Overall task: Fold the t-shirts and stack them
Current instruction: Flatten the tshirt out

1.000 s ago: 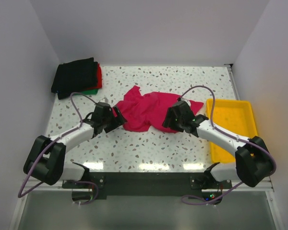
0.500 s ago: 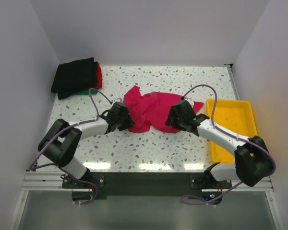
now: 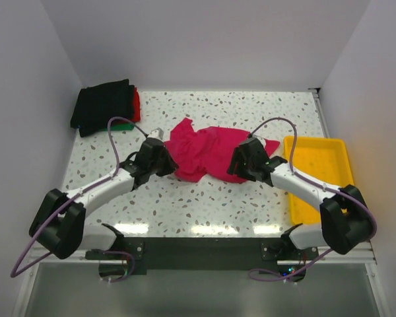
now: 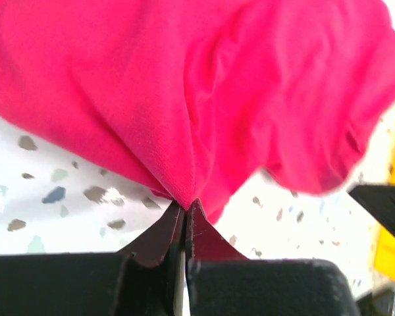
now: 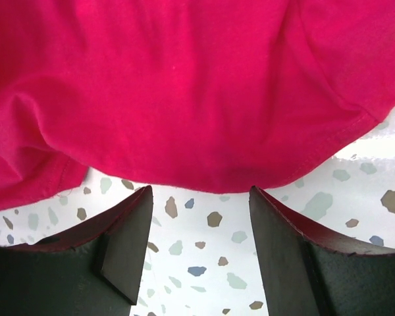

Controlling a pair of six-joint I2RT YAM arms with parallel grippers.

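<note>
A crumpled magenta-pink t-shirt [image 3: 204, 150] lies unfolded mid-table. My left gripper [image 3: 166, 162] sits at its left edge, shut on a pinch of the pink cloth [image 4: 184, 197], which rises in a peak from the closed fingertips. My right gripper [image 3: 241, 160] is at the shirt's right side, open, its fingers [image 5: 128, 230] straddling bare table just short of the shirt's hem [image 5: 210, 178]. A folded stack with a black t-shirt [image 3: 104, 105] on top and red [image 3: 136, 104] and green edges beneath sits at the back left.
A yellow plastic tray [image 3: 320, 172] stands at the right edge of the speckled table [image 3: 204, 205], close to my right arm. White walls enclose the back and both sides.
My left gripper moved in to the shirt's left edge and shut on the cloth. My right gripper stayed open beside the shirt's right side.
</note>
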